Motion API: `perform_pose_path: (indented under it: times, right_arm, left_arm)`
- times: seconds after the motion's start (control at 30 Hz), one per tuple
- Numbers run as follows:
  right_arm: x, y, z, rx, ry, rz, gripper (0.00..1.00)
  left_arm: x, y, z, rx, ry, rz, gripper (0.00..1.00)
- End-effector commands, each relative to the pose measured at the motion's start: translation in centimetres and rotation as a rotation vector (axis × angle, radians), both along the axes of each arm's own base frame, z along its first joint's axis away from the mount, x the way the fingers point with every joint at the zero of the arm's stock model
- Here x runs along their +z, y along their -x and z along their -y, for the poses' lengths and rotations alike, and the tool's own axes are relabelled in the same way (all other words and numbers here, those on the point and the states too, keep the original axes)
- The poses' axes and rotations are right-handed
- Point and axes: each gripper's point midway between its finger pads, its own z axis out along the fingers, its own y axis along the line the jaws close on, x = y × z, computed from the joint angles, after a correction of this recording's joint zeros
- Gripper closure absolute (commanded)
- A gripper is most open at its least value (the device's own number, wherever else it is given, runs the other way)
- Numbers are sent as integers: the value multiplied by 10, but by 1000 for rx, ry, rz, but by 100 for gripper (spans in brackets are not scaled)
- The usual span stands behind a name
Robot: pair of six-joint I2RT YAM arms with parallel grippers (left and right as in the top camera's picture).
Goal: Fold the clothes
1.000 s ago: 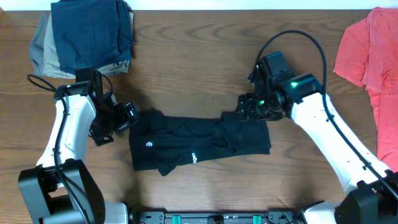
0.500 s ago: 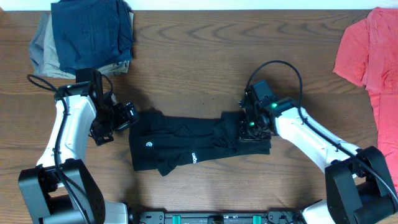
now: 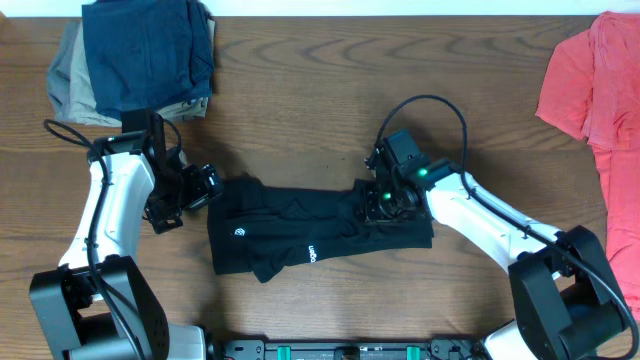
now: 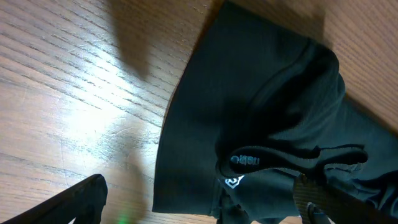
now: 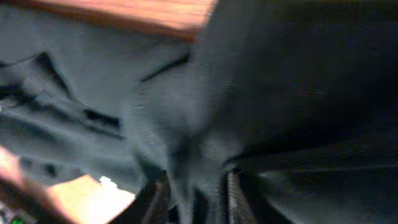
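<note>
Black shirt point(image 3: 300, 235) lies bunched near the tabletop's point(image 3: 320, 100) front edge, long axis left to right. Right claw point(image 3: 378, 203), narrowly parted, is over fabric at its right end; left claw point(image 3: 205, 186) gapes empty beside the left end.

No text can be read with certainty: only a small round white emblem point(image 3: 238, 232) and a short, illegible white word mark point(image 3: 311, 253) are seen on the black shirt point(image 3: 290, 215).

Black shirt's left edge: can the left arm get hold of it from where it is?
Probably yes. The left end effector hangs open right beside the black shirt, at its left edge, and nothing lies in the way.
</note>
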Motion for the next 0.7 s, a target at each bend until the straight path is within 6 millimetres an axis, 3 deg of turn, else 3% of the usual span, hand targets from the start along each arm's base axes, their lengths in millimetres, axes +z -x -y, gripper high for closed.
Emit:
perform_pose_path:
  times: [0.0,0.1,0.23,0.43,0.57,0.67]
  right_arm:
    - [26,-14,-13,0,-80,6,60]
    - [32,-14,-15,3,-75,-2,43]
    - [29,-6,-12,58,-48,0,31]
    - [19,-9,45,-26,145,-46,31]
    - [19,-6,70,-27,166,-88,30]
    - [19,0,76,-7,160,-117,34]
  left_arm:
    - [1,0,1,1,8,6,4]
    - [1,0,1,1,8,6,4]
    - [1,0,1,1,8,7,4]
    - [1,0,1,0,8,6,4]
    - [1,-1,1,0,7,13,4]
    - [1,-4,0,0,4,26,4]
